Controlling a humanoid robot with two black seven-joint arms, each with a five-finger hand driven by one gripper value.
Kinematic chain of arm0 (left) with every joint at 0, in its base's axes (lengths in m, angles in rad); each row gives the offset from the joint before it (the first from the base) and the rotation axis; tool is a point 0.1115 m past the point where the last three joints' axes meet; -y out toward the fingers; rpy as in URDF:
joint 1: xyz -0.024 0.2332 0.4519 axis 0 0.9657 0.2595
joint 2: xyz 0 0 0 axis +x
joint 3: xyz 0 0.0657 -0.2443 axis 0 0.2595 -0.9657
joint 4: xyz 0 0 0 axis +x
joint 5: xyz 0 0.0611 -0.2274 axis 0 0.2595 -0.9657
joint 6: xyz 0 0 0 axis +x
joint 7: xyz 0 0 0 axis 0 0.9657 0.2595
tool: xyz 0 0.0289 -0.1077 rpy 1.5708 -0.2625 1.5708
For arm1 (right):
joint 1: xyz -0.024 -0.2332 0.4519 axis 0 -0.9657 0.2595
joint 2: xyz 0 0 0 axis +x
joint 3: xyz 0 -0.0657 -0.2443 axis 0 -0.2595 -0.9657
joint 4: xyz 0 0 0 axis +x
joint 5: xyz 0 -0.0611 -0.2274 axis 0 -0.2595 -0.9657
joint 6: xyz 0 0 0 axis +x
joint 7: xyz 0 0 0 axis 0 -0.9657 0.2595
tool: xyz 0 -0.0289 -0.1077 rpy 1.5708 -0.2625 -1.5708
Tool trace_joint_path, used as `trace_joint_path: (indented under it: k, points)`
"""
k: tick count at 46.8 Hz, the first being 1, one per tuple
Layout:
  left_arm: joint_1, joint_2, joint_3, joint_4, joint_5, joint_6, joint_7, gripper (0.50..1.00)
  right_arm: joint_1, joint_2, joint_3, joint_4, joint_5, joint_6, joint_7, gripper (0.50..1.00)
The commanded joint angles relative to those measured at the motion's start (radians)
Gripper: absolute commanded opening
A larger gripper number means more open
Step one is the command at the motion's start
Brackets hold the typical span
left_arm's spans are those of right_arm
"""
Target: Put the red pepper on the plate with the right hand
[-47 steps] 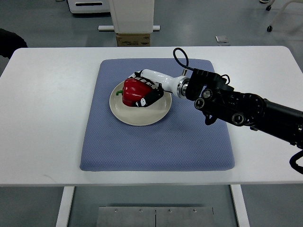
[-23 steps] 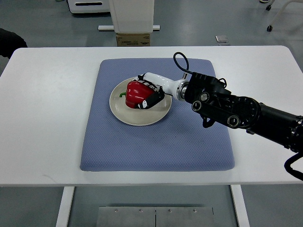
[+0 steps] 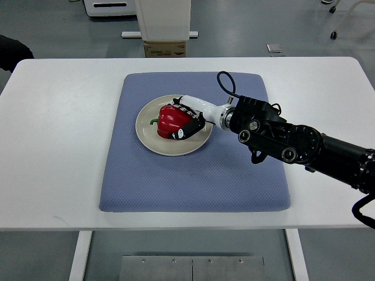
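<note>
Spanning most of the view is a white table (image 3: 58, 146), and on its middle lies a blue mat (image 3: 193, 181) with rounded corners. Over the mat's right side the right arm (image 3: 304, 146) comes in from the right edge, dark and bulky, with a black cable (image 3: 225, 85) looping above its wrist and a white forearm piece leading to the hand. A cream plate (image 3: 170, 146) sits on the upper middle of the mat, round and flat. On the plate rests the pepper (image 3: 170, 120), red, with its green stem (image 3: 154, 122) pointing left, lying near the plate's centre. The right hand (image 3: 188, 120) reaches over the plate's right rim and is wrapped around the pepper's right side, its dark fingers (image 3: 181, 133) curled against the fruit from above and below, so it grips the pepper where it sits on the plate. Beyond the table's far edge stand a brown box (image 3: 165, 48) and a white cabinet base (image 3: 163, 17) on the grey floor.
</note>
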Motion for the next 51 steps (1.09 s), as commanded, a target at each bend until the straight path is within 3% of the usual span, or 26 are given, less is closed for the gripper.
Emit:
trace_joint_path:
  k: [1, 4, 16, 17, 31, 51]
  points:
    - [0.0, 0.0, 0.0, 0.0, 0.0, 0.0, -0.001, 1.0, -0.008, 0.0, 0.0, -0.001, 0.005, -0.005, 0.002, 0.5]
    - [0.0, 0.0, 0.0, 0.0, 0.0, 0.0, 0.001, 1.0, -0.011, 0.0, 0.0, -0.001, 0.014, -0.024, 0.003, 0.5]
    - [0.0, 0.0, 0.0, 0.0, 0.0, 0.0, 0.001, 1.0, -0.013, 0.0, 0.002, -0.001, 0.052, -0.041, 0.008, 0.976]
    - [0.0, 0.0, 0.0, 0.0, 0.0, 0.0, 0.001, 1.0, -0.013, 0.0, 0.002, 0.0, 0.055, -0.041, 0.008, 0.989]
    - [0.0, 0.0, 0.0, 0.0, 0.0, 0.0, -0.001, 1.0, -0.004, 0.0, 0.011, 0.0, 0.069, -0.041, 0.008, 1.0]
    - [0.0, 0.0, 0.0, 0.0, 0.0, 0.0, -0.001, 1.0, -0.025, -0.037, 0.226, 0.007, 0.1, -0.035, -0.001, 1.0]
